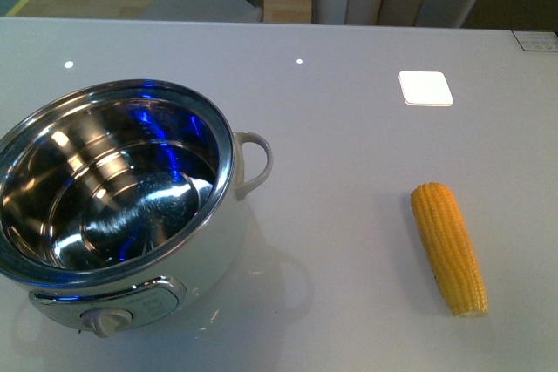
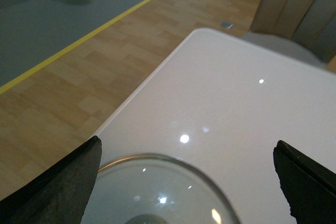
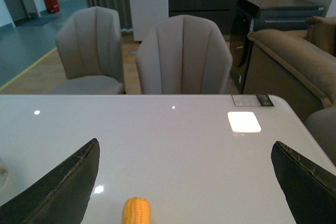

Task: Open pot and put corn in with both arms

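The pot point(image 1: 113, 189) stands at the table's front left with no lid on it, its shiny steel inside empty, its loop handle point(image 1: 253, 161) pointing right and its dial point(image 1: 105, 320) facing me. On the right of the table lies the corn point(image 1: 449, 246), lengthwise. Neither arm shows in the front view. My left gripper point(image 2: 187, 148) is open above a round glass lid point(image 2: 157, 192) with a steel rim, which rests on the white table. My right gripper point(image 3: 185, 145) is open too, and the corn's end point(image 3: 136, 211) shows below and between its fingers, untouched.
The table's corner and edge point(image 2: 152, 77) run close to the lid, with wooden floor beyond. Grey chairs point(image 3: 181, 56) stand behind the far edge. A bright square reflection point(image 1: 425, 88) lies on the tabletop beyond the corn, and a small card point(image 3: 252, 100) lies at the back right.
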Available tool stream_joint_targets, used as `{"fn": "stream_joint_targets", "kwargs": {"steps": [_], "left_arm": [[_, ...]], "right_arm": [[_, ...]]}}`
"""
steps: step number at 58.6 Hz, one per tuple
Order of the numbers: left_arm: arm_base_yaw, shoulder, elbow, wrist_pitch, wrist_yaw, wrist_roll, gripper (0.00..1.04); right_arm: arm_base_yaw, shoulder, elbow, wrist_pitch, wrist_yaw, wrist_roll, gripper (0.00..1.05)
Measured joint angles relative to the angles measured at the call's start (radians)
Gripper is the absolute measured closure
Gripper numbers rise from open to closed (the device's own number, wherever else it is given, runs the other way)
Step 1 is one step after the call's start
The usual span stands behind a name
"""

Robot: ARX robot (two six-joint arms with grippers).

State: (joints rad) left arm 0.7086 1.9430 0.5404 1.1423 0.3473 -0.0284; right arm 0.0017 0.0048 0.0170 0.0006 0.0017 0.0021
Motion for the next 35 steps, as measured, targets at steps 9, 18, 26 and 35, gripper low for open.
{"fn": "stream_joint_targets", "kwargs": {"steps": [9,18,26,35], "left_arm": [[-0.002,-0.322,-0.097,-0.107,0.046,-0.098,0.07],[-0.003,-0.41,-0.105,-0.111,0.046,-0.135,0.07],[-0.002,-0.393,-0.118,-0.077,0.121,-0.117,0.11],[-0.079,-0.481,-0.255,0.016,0.256,-0.016,0.38]], "right_arm": [[0.0,0.0,0.0,0.0,0.0,0.0,0.09],[0.0,0.0,0.0,0.0,0.001,0.0,0.09],[0.0,0.0,0.0,0.0,-0.001,0.0,0.09],[0.0,0.0,0.0,0.0,-0.002,0.0,0.09]]}}
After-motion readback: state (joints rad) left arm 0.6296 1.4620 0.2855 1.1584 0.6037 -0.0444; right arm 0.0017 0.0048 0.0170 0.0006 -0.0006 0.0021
